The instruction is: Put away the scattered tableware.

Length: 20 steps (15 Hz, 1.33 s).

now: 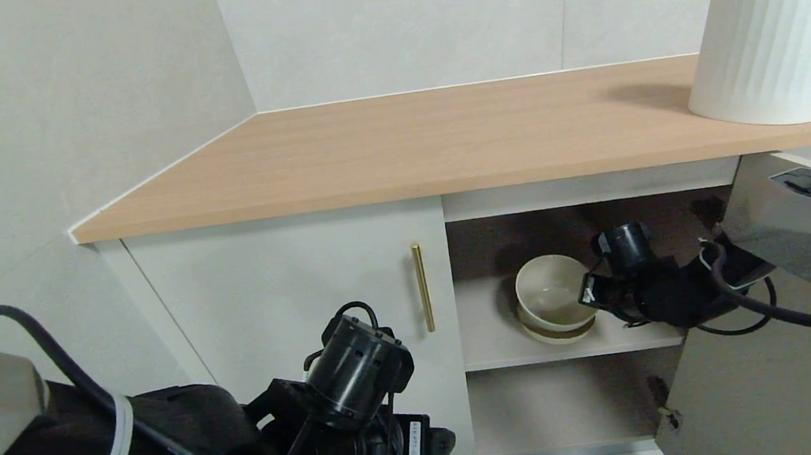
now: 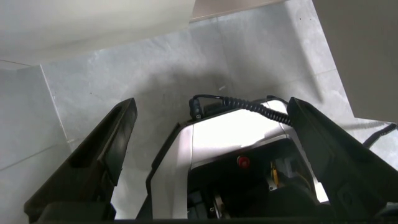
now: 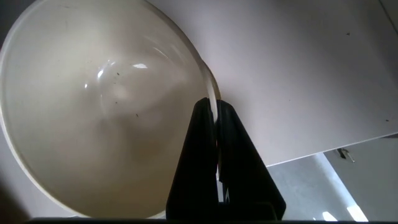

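What could go wrong sits mostly inside the white cupboard, so watch there. The cream, round ceramic bowl (image 1: 550,293) is on the upper shelf (image 1: 491,343) of the open compartment. It looks to rest, tipped towards you, on a flatter tan-rimmed dish (image 1: 559,333) beneath it. I judge three risks:

- Let go while the bowl leans like this and it may rock or slide off the dish under it.
- Pull the arm back before the pincer opens and you drag the bowl off the shelf, because a grip on a thin rim gives little control.
- Further right, the arm's wrist and its black cable hang close to the open grey cupboard door (image 1: 766,377), so a careless withdrawal could snag or knock it.

The tall white ribbed cylinder (image 1: 773,33) on the wooden surface (image 1: 396,144) stands well apart from all this.

Your left pincer (image 2: 211,109) is spread wide with nothing between its fingers, and that arm is low, in front of the closed door with the brass handle (image 1: 423,298).

Your right pincer (image 3: 215,115) is pressed almost together on the bowl's near rim, one finger inside and one outside, touching nothing else that I can see
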Available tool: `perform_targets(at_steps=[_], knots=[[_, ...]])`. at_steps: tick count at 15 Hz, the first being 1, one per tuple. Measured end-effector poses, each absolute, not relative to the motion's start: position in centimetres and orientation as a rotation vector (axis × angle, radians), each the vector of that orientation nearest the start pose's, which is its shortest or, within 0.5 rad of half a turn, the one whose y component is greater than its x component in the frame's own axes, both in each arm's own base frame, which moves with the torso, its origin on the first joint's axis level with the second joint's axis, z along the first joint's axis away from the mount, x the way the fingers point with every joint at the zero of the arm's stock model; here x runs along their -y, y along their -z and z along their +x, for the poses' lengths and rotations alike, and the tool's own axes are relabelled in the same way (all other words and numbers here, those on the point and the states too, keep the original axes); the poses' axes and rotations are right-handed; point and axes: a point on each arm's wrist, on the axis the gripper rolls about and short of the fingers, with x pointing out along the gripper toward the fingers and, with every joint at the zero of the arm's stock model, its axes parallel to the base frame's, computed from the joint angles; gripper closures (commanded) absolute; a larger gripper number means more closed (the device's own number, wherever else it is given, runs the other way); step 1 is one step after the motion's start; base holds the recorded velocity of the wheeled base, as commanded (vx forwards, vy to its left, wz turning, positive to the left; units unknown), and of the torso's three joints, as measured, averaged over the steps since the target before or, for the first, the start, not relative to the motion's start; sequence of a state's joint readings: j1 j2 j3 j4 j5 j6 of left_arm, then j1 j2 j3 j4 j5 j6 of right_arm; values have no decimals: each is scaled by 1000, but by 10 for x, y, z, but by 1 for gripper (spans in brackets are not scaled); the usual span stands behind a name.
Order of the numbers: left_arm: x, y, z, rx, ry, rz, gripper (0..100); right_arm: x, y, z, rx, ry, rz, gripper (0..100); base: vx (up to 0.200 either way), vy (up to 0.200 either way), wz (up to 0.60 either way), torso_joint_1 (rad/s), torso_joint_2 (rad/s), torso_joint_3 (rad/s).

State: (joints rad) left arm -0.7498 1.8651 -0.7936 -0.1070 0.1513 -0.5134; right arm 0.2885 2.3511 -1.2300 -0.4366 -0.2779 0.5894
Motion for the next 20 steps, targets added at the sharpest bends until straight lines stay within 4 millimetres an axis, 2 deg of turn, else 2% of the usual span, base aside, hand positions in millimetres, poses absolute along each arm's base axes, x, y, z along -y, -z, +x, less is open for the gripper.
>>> perform_targets(at_steps=[6,7,16,18,20], knots=[[198,-86,219,-984,305,-42,0,-120,-23,417,-638,177,370,100,0,0,0,0,0,0],[198,-86,219,-984,305,-41,0,-120,-23,417,-640,176,369,0,0,0,0,0,0,0],[196,-88,220,-968,287,-41,0,-120,-22,409,-666,171,352,0,0,0,0,0,0,0],[187,-99,224,-916,247,-53,0,-121,-27,391,-703,133,326,0,0,0,0,0,0,0],[175,-117,221,-861,246,-66,0,-119,-41,367,-733,72,289,0,0,0,0,0,0,0]])
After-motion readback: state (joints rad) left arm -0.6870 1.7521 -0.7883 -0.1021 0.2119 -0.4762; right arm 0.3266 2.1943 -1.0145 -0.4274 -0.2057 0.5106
